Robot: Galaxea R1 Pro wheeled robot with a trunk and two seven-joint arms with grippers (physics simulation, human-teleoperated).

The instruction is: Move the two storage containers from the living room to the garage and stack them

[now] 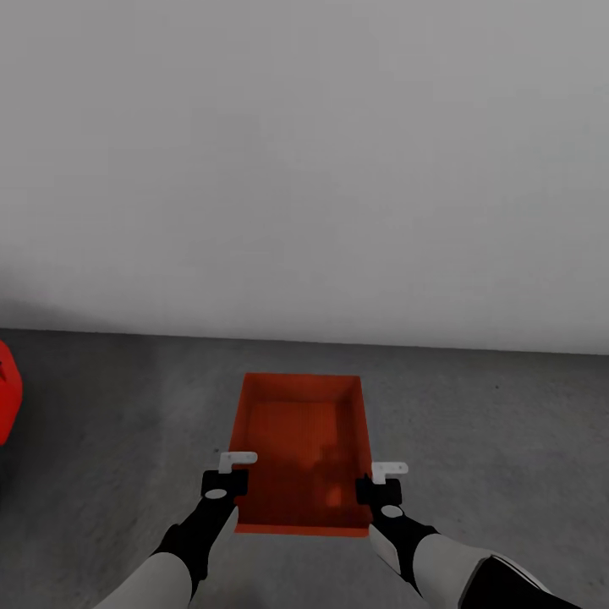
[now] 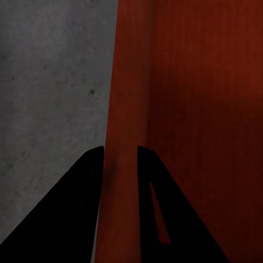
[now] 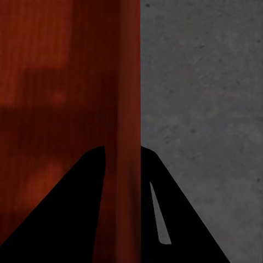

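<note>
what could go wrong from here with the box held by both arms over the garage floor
1. The storage container hangs only by its thin side walls, the left end effector and right end effector each pinching one; uneven arm motion could twist it loose.
2. Both grips sit near the robot's end, so the far end may dip and strike the concrete floor first.
3. Driving forward risks hitting the wall.

Between our two hands sits the storage container [image 1: 300, 448], our left gripper [image 1: 225, 484] astride its left wall and our right gripper [image 1: 378, 491] astride its right wall. Beneath them spreads the floor [image 1: 491, 440]; beyond our fingertips stands the wall [image 1: 304, 169].
</note>
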